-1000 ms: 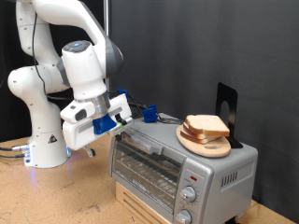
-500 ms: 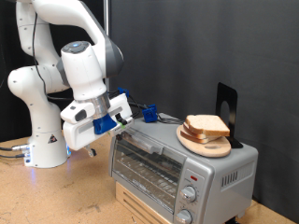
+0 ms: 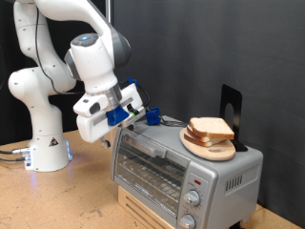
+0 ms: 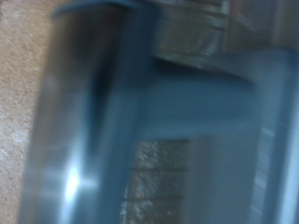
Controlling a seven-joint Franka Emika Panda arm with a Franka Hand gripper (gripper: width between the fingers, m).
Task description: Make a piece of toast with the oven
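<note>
The claw [image 3: 132, 113] hangs just above the oven's [image 3: 181, 167] top corner at the exterior view's left, by the upper edge of the shut glass door [image 3: 148, 172]. Its fingers are spread wide, though the exterior view shows them less clearly than the blue parts on the hand, and the wrist view is a blur of grey metal and glass. Nothing shows between the fingers.

The toast [image 3: 211, 128] lies on a round wooden plate [image 3: 212, 148] on the oven's roof, towards the exterior view's right, well apart from the claw and roughly level with it. More than one slice seems stacked there. The slices lie flat, and a dark upright stand [image 3: 231, 107] rises just behind the plate.

The door's top edge runs along the oven front, from beside the claw towards the knobs [image 3: 195, 198]. In front of the door the bench [image 3: 67, 205] gives open room; the arm's base [image 3: 43, 143] stands at the exterior view's left.
</note>
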